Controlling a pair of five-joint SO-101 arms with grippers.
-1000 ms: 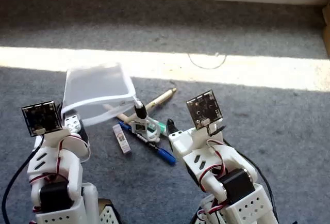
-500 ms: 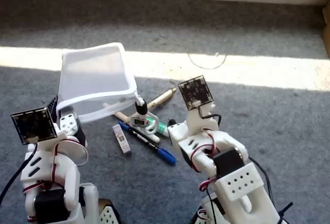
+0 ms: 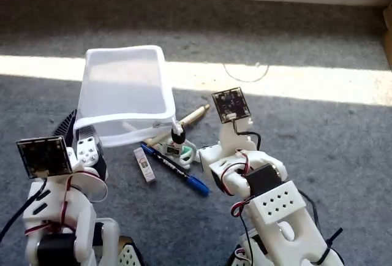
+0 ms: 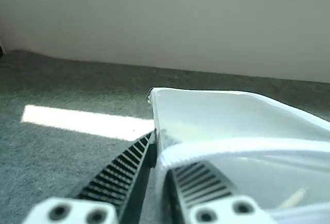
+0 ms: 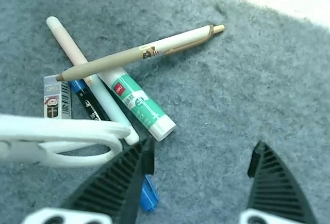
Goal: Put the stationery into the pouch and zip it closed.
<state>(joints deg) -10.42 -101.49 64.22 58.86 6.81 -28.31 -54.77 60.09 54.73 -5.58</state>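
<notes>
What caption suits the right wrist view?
Open right gripper over beige pen and glue stick on grey carpet.

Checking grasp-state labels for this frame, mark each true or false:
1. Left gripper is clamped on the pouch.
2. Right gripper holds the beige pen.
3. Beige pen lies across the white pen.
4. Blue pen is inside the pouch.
1. True. The left gripper is shut on the rim of the pouch, which is held up off the carpet.
2. False. The right gripper is open and empty above the carpet. The beige pen lies in the pile.
3. True. It crosses over the white pen.
4. False. The blue pen lies on the carpet beside a small grey case.
</notes>
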